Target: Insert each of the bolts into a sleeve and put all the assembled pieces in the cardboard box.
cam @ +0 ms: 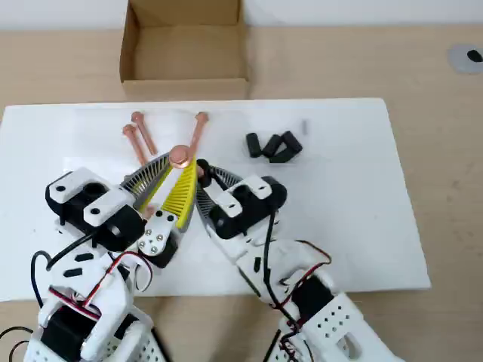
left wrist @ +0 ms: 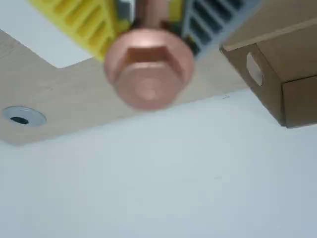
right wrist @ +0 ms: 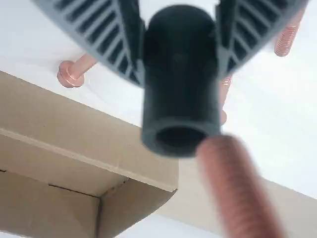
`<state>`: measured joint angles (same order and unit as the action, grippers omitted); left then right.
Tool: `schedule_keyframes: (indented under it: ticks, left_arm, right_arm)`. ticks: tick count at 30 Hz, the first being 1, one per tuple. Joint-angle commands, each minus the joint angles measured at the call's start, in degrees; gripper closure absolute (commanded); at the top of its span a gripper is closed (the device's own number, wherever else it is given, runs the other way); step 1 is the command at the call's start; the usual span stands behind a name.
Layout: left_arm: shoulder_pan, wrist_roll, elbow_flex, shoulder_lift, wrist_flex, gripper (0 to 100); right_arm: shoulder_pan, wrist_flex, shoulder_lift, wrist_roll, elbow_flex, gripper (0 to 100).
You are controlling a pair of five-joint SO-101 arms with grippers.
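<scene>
**Both arms holding parts**

Over mid mat (cam: 339, 226), the left gripper (left wrist: 148, 17) is clamping a bolt (left wrist: 148, 67) by its shank. The right gripper (right wrist: 181, 59) is pinching a sleeve (right wrist: 181, 99); the bolt's threaded tip is sitting just beside its open mouth. Farther, three loose bolts (cam: 145, 134) are lying near the mat's far edge, loose sleeves (cam: 273, 145) clustering to their right. The box (cam: 185, 84) is standing open on the desk (cam: 438, 136) beyond that edge.

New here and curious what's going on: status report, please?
Left tool shut on bolt. Right tool shut on sleeve. Bolt tip beside sleeve mouth, not yet in. Nothing in the way.
</scene>
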<state>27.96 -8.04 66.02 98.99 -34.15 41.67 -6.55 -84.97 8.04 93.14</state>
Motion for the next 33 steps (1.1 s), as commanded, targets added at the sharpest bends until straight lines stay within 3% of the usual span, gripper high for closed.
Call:
schedule_keyframes:
  ticks: [1, 12, 28, 33]
  left_arm:
    - [0.26, -0.44, -0.18, 0.04, 1.41, 99]
    - [-1.05, -2.46, 6.42, 0.13, 10.20, 99]
    - [-1.14, -4.22, 6.68, 0.13, 9.76, 99]
    - [-1.14, -5.98, 6.33, 0.13, 4.92, 99]
  right_arm:
    - [0.66, 1.23, -1.01, -0.53, -4.00, 98.9]
    - [0.66, 1.23, -1.01, -0.53, -4.00, 98.9]
    - [0.66, 1.23, -1.10, -0.53, -3.21, 98.9]
    - [0.66, 1.23, -1.10, -0.53, -3.30, 98.9]
